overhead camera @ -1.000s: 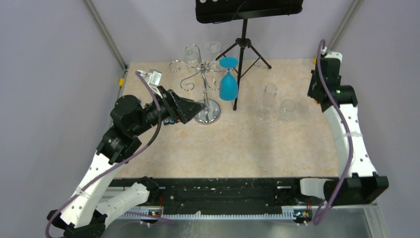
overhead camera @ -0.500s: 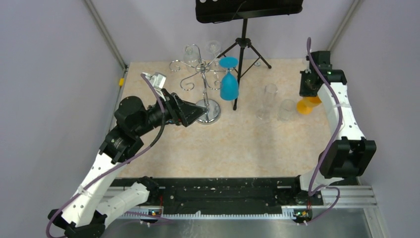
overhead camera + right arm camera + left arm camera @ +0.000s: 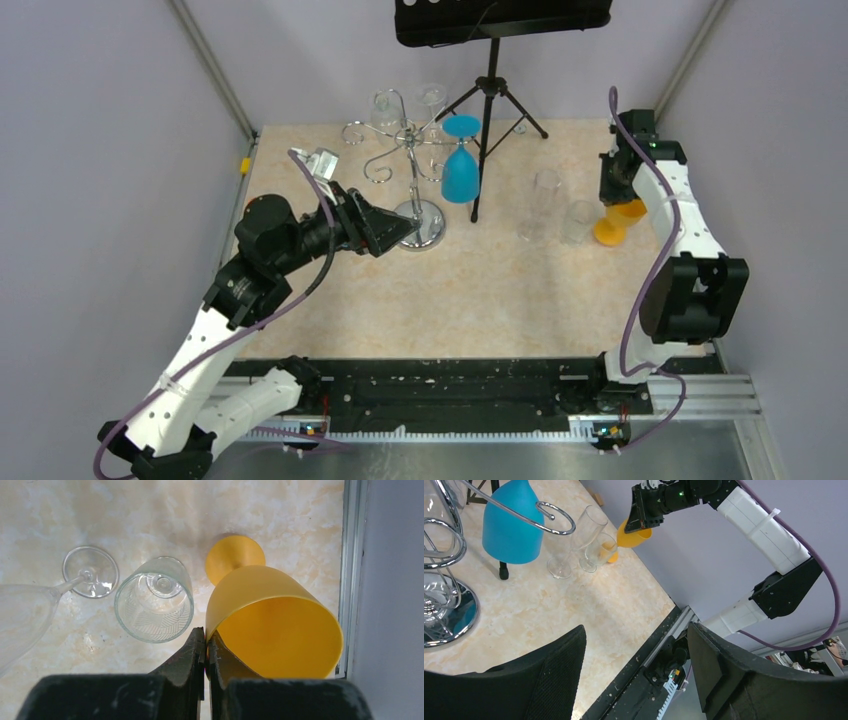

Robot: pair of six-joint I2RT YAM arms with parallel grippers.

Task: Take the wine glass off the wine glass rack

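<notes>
The chrome wine glass rack [image 3: 418, 148] stands at the back centre; it also shows in the left wrist view [image 3: 444, 540]. A blue wine glass [image 3: 461, 168] hangs upside down from a right-hand hook, also seen in the left wrist view [image 3: 508, 522]. Clear glasses [image 3: 385, 105] hang at the rack's far side. My left gripper [image 3: 405, 230] is open and empty beside the rack's round base; its jaws stand wide apart in its own view [image 3: 636, 630]. My right gripper [image 3: 612, 192] is shut on the rim of an orange wine glass [image 3: 270, 615], held tilted, low at the table's right edge.
Two clear glasses stand on the table just left of the orange one: a tall flute [image 3: 543, 203] and a short patterned one [image 3: 578, 221]. A black tripod stand [image 3: 490, 90] rises behind the blue glass. The table's right rail [image 3: 352, 555] runs close beside the orange glass.
My right arm has swung in and down, bringing the orange wine glass beside the clear glasses. My left gripper has hardly moved beside the rack's base.
</notes>
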